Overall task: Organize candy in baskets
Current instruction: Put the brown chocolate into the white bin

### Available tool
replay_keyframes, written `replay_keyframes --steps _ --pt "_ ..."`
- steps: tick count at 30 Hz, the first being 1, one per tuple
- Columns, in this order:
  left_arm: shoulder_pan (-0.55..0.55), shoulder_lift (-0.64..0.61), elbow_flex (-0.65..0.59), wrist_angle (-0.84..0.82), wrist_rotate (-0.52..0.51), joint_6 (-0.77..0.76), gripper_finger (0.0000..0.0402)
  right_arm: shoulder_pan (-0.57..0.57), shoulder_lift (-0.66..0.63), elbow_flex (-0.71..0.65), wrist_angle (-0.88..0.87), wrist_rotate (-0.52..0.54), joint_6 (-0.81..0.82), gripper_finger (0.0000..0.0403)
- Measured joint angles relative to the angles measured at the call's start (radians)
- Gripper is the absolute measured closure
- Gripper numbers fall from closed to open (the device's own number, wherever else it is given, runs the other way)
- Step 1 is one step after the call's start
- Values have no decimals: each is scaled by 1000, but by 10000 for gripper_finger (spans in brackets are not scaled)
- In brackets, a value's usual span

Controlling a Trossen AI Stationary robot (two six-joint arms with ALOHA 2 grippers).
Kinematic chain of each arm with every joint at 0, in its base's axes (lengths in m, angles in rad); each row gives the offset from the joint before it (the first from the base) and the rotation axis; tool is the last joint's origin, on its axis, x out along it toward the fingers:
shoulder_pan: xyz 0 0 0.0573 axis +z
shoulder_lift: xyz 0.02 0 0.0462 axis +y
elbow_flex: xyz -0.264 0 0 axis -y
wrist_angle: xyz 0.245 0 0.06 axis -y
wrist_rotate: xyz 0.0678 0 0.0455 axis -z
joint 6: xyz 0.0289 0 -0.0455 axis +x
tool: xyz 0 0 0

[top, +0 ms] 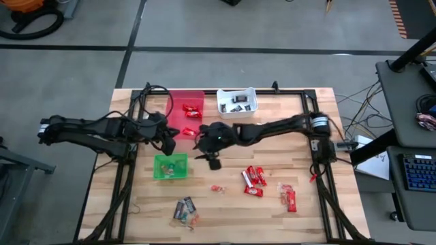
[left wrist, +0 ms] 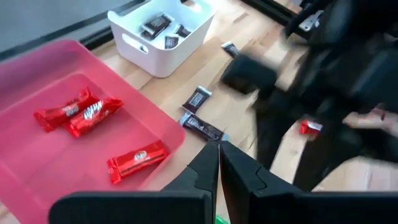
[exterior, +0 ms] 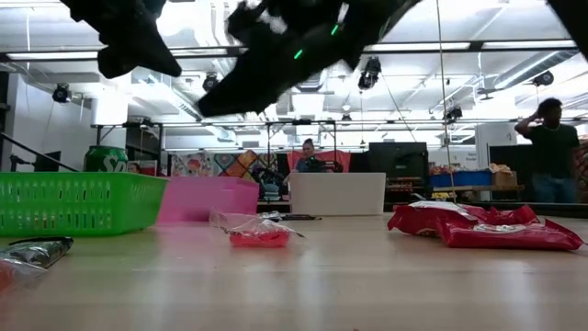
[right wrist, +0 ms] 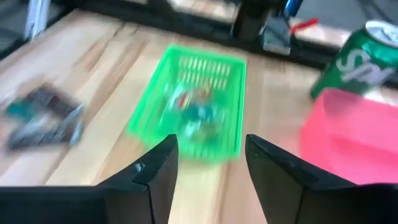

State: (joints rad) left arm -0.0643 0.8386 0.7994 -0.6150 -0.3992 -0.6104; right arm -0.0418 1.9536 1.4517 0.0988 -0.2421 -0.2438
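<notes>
The long red basket (top: 185, 116) holds three red-wrapped bars (left wrist: 93, 115). Dark mini bars lie in the white basket (top: 237, 102). In the green basket (right wrist: 196, 102) are mixed-colour candy pieces. Loose candy lies on the table: red bars (top: 253, 178), dark bars (top: 185, 207) and a small piece (top: 216, 188). My right gripper (right wrist: 211, 155) hangs open and empty above the table, just right of the green basket. My left gripper (left wrist: 217, 163) is shut and empty, raised over the near edge of the red basket.
A green soda can (right wrist: 367, 56) stands left of the red basket, near the table's left edge. Two dark bars (left wrist: 200, 115) lie on the wood between the red and white baskets. A black frame (top: 317, 136) borders the table. People show in the room behind.
</notes>
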Motion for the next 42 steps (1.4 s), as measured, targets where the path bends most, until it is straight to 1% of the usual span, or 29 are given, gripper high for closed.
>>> replay_keyframes --steps 3,6,9,13,17,24,27,29,35,38,42 --pt "0 37 -5 51 5 -9 402 0 -100 -5 -198 6 -35 231" --pt "0 95 -6 145 20 -4 402 0 -189 -40 -309 7 -21 237" --pt "0 159 1 218 20 -6 402 0 -281 -99 -356 32 50 243" --pt "-1 248 49 228 20 -61 402 6 -408 -185 -434 138 135 252" --pt "-11 348 95 224 19 -79 402 25 -519 -272 -486 234 212 262" --pt "-21 511 168 216 19 -67 402 33 -690 -417 -494 272 363 277" --pt "-21 586 215 217 18 14 402 35 -748 -466 -494 270 396 281" --pt "-21 638 251 219 21 99 402 36 -774 -489 -490 269 413 282" --pt "-20 782 363 208 69 518 400 35 -804 -523 -491 270 416 278" --pt "-5 845 409 201 77 657 381 36 -803 -523 -491 269 405 280" --pt "36 919 451 213 92 767 334 36 -803 -523 -492 269 386 285"
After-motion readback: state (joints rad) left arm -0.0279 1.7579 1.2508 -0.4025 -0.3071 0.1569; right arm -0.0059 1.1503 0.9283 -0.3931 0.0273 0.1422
